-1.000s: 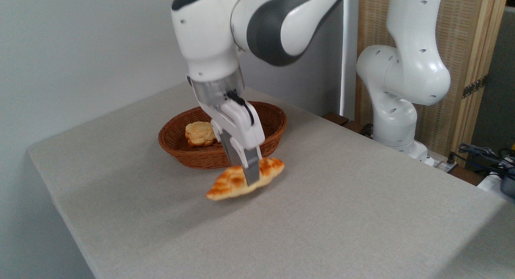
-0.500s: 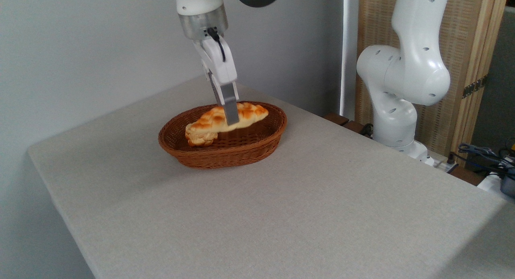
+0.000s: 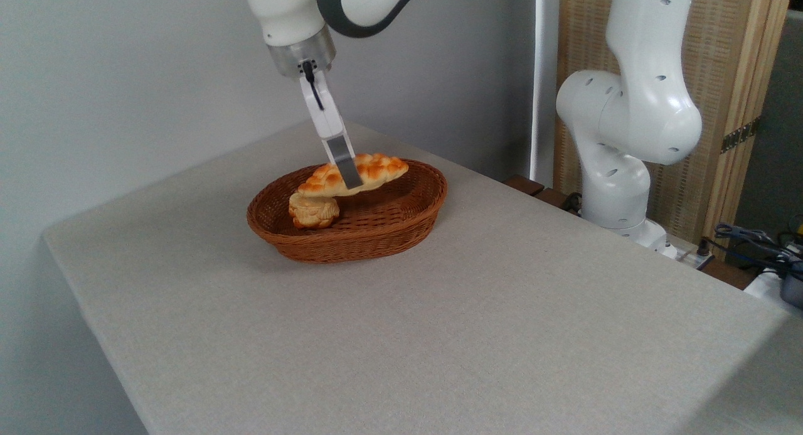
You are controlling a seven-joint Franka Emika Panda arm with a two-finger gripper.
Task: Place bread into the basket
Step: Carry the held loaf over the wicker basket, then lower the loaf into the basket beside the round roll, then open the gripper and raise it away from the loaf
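Braided loaf pinched in hand, over basket, above bun

The left half of the basket is being occupied by a round bun, with the braided loaf in the claw hanging just above it. The basket's right half is lying open. The table around it is offering free passage.
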